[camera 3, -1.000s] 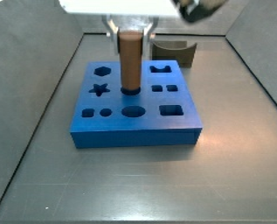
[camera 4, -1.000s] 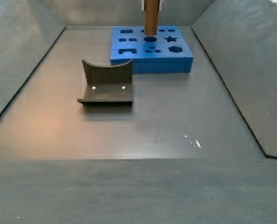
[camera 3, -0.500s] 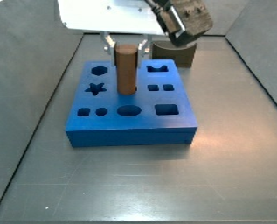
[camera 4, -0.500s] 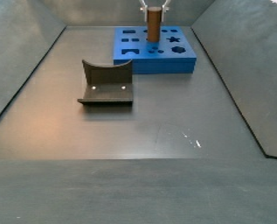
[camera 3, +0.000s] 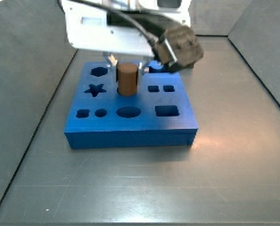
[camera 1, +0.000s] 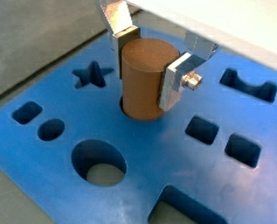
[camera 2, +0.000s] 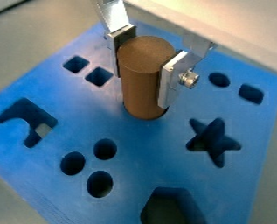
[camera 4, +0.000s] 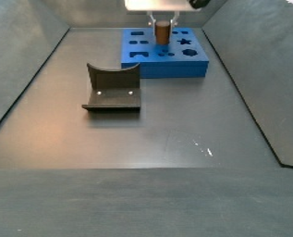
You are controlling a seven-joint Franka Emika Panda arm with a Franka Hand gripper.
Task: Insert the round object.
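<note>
The round object (camera 3: 128, 79) is a brown wooden peg standing upright with its lower end in a round hole at the middle of the blue block (camera 3: 130, 132). It also shows in both wrist views (camera 1: 143, 79) (camera 2: 141, 77) and in a side view (camera 4: 163, 35). The gripper (camera 3: 128, 64) is directly above the block, shut on the upper part of the peg, with a silver finger plate on each side (camera 1: 150, 63) (camera 2: 147, 63) (camera 4: 163, 20). The part of the peg inside the hole is hidden.
The blue block (camera 4: 174, 68) (camera 1: 164, 157) (camera 2: 82, 109) has several other shaped holes, among them an empty larger oval hole (camera 1: 100, 164) and a star hole (camera 2: 211, 140). The fixture (camera 4: 112, 88) stands apart on the grey floor. Sloping grey walls enclose the floor.
The gripper has come down with the peg. The peg's lower end has gone into the block's middle hole, so less of it shows above the block.
</note>
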